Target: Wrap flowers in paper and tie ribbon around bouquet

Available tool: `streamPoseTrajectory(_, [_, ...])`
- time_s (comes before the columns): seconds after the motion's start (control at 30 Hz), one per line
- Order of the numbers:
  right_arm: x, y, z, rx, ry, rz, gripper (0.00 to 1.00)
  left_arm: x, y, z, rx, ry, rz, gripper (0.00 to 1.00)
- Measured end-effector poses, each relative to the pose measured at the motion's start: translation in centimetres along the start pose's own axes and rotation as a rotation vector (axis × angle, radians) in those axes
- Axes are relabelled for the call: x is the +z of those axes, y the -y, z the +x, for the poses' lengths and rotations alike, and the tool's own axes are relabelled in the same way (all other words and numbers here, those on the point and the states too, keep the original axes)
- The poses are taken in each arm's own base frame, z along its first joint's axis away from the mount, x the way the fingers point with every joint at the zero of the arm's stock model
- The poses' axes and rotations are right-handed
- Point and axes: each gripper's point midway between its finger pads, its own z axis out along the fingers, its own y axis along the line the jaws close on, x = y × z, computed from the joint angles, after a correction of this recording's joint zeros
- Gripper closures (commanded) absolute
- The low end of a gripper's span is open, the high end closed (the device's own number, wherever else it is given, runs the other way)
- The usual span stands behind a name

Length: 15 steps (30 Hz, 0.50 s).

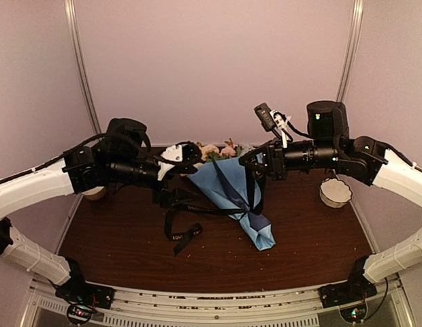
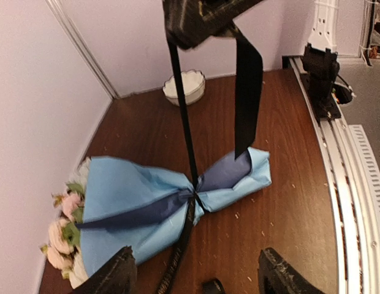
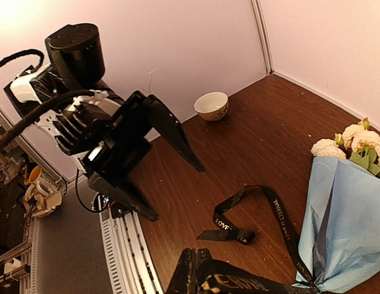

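Right gripper (image 3: pixel 195 264): shut tight on the ribbon (image 3: pixel 281 215), strands hanging down to the bouquet (image 2: pixel 132 193). Left gripper (image 2: pixel 199 269): jaws wide, empty, nearby. Bouquet lies central on the tabletop (image 1: pixel 313 238), flowers (image 2: pixel 60 228) toward the far edge. Paper (image 1: pixel 228 184) wrap looks done; ribbon cinched round the waist. Knot or bow: cannot tell, likely outstanding.

A robot lab cell: pale panel walls (image 1: pixel 211 61) enclose the wooden table (image 1: pixel 299 238) beneath the left gripper (image 1: pixel 190 157), a metal mounting rail (image 1: pixel 218 298) along the near edge.
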Motion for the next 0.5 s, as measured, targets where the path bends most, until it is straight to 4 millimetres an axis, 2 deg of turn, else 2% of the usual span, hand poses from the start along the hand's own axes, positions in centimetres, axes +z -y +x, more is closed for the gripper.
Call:
streamPoseTrajectory(0.13, [0.1, -0.9, -0.7, 0.006, 0.027, -0.043, 1.00, 3.4, -1.6, -2.7, 0.006, 0.158, -0.011, 0.30])
streamPoseTrajectory(0.27, [0.2, -1.9, -1.2, 0.001, 0.047, -0.082, 1.00, 8.3, -2.0, -2.7, -0.013, 0.195, 0.038, 0.31])
streamPoseTrajectory(0.33, [0.2, -2.0, -1.2, -0.001, 0.050, -0.088, 1.00, 10.6, -1.7, -2.9, -0.016, 0.200, 0.075, 0.35])
streamPoseTrajectory(0.37, [0.3, -2.0, -1.2, -0.001, 0.050, -0.088, 1.00, 11.6, -1.5, -3.0, -0.020, 0.202, 0.092, 0.43])
streamPoseTrajectory(0.4, [0.3, -2.0, -1.1, -0.001, 0.049, -0.089, 1.00, 12.4, -1.2, -3.1, -0.027, 0.206, 0.107, 0.59])
streamPoseTrajectory(0.47, [0.5, -1.9, -0.7, 0.001, 0.045, -0.090, 1.00, 13.1, -0.8, -3.3, -0.045, 0.220, 0.130, 0.98])
streamPoseTrajectory(0.5, [0.6, -1.8, -0.3, 0.003, 0.039, -0.090, 1.00, 13.2, -0.7, -3.5, -0.049, 0.228, 0.135, 1.00])
